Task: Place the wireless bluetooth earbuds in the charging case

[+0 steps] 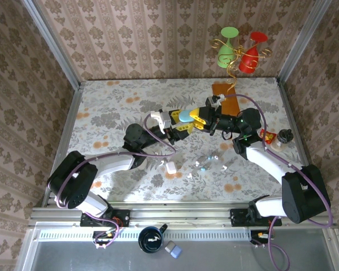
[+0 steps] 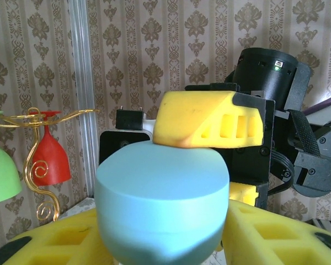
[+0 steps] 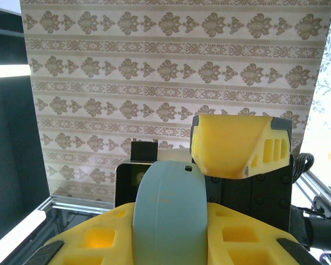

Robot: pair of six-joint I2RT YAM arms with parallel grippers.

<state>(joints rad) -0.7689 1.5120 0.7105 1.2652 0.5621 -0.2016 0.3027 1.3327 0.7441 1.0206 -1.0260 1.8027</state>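
A pale blue charging case [image 1: 185, 116] hangs above the middle of the table, closed, held by my right gripper. My left gripper [image 1: 182, 126] is part open around it; in the left wrist view the case [image 2: 163, 193] sits between my yellow fingers [image 2: 276, 232]. My right gripper [image 1: 200, 119] is shut on the case [image 3: 170, 210], with its fingers [image 3: 94, 237] pressed against both flanks. Several tiny white and bluish earbuds [image 1: 206, 165] lie scattered on the floral tabletop below, apart from both grippers.
A white oval case [image 1: 170, 167] lies near the earbuds. A green and a red glass on a gold wire stand [image 1: 237, 51] are at the back right, with a brown board [image 1: 226, 97] beneath. A red packet [image 1: 266, 134] and a dark object [image 1: 285, 135] lie right.
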